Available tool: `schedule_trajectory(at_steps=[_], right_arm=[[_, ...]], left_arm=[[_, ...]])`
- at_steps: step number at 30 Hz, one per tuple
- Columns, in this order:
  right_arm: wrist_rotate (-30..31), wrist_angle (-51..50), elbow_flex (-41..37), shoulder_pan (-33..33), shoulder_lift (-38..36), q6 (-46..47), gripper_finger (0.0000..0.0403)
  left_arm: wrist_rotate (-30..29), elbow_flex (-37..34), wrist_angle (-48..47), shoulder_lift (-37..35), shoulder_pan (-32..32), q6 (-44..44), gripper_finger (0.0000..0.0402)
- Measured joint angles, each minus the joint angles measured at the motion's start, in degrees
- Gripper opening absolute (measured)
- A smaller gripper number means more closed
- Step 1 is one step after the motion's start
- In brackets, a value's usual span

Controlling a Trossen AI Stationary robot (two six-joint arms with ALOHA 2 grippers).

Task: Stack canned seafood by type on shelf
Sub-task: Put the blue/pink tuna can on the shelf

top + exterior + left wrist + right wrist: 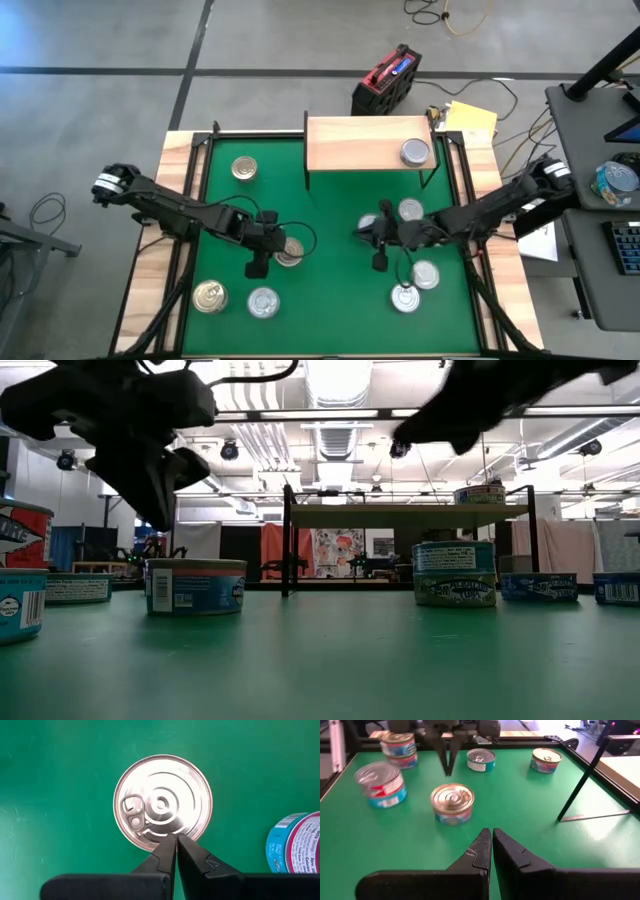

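Taking the shelf (pixel 365 143) at the mat's far edge as your landmark, your left gripper (pixel 257 268) hangs well in front of it toward the left, fingers pressed together and empty, right above a gold-topped can (pixel 288 252). Around it you have a can (pixel 243 168) nearer the shelf and two more (pixel 209 296) (pixel 263 302) at the near edge. Your right gripper (pixel 379 262) sits in front of the shelf's right half, also pinched closed on nothing, with a two-can stack (pixel 410 210) beside the arm, two cans (pixel 425 274) (pixel 405 298) just past it, and one silver-topped can (pixel 416 152) already on the shelf's right end.

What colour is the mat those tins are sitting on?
Green; the mat shows best in the high view, framed by a light wooden border.
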Motion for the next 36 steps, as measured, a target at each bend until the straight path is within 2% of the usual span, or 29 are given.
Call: schedule_trajectory(at_steps=[9, 36], right_arm=[[-3.1, -2.6, 8.7, -1.9, 8.7, 0.6, 0.0009], [-4.3, -2.8, 27.6, -1.9, 33.1, 5.1, 0.0009]], left_arm=[[-0.2, -1.6, 2.0, 0.0, 0.0, 0.1, 0.0000], [-0.5, -9.7, 12.7, -0.2, -0.2, 4.1, 0.0000]])
